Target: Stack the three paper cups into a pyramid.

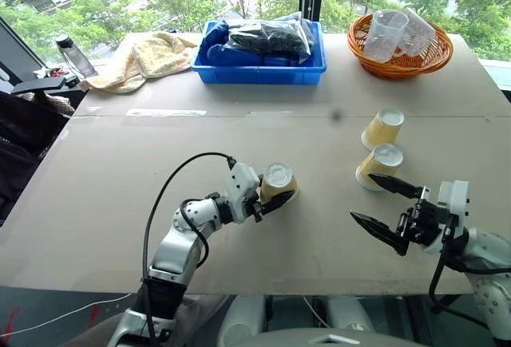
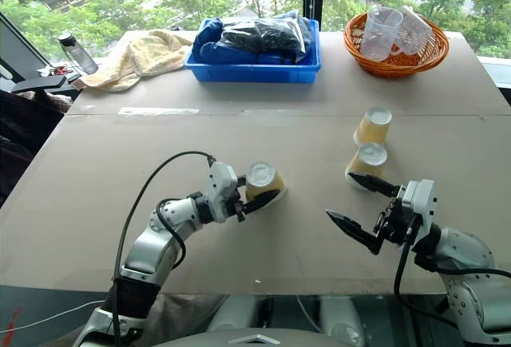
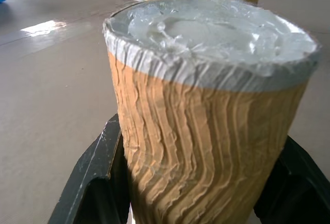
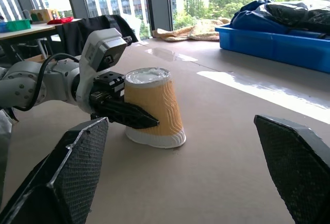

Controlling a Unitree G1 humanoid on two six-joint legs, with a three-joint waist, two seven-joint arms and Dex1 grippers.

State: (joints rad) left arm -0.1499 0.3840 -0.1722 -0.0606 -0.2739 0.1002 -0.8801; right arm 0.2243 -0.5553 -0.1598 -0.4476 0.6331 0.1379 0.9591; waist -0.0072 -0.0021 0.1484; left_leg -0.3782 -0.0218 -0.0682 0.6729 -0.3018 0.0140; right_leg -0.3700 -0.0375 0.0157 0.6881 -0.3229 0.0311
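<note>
left gripper (image 1: 275, 197) is clamping an upside-down cup (image 1: 279, 183) on the table (image 1: 120, 171); right gripper (image 1: 383, 207) is gaping wide, empty, near two other cups (image 1: 380, 163).

No readable text, label, brand or number is showing anywhere in these views. The clear measuring cups (image 1: 397, 34) in the basket (image 1: 399, 65) are carrying faint markings too small to read.

Three upside-down yellow-tan paper cups (image 1: 279, 182) (image 1: 380, 163) (image 1: 383, 128) on the table (image 1: 239, 132), unstacked.
</note>
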